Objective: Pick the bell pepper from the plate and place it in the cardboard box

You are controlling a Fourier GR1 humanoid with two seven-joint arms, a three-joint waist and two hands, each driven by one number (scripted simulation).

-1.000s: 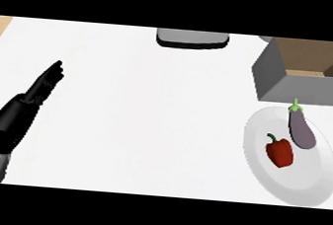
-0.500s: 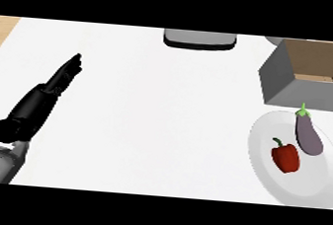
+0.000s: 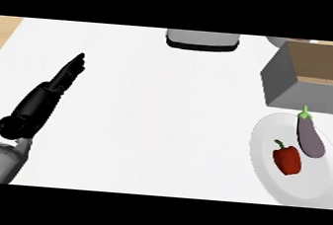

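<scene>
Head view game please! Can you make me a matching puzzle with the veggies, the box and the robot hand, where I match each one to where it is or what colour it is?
Things:
1. bell pepper
2. eggplant
3. cardboard box
4. left hand

Descriptions:
A. open on top, just beyond the plate
B. black, fingers straight, at the left of the counter
C. red, lying on the plate
D. purple with a green stem, lying on the plate nearer the box

Pairs: 1-C, 2-D, 3-A, 4-B
</scene>
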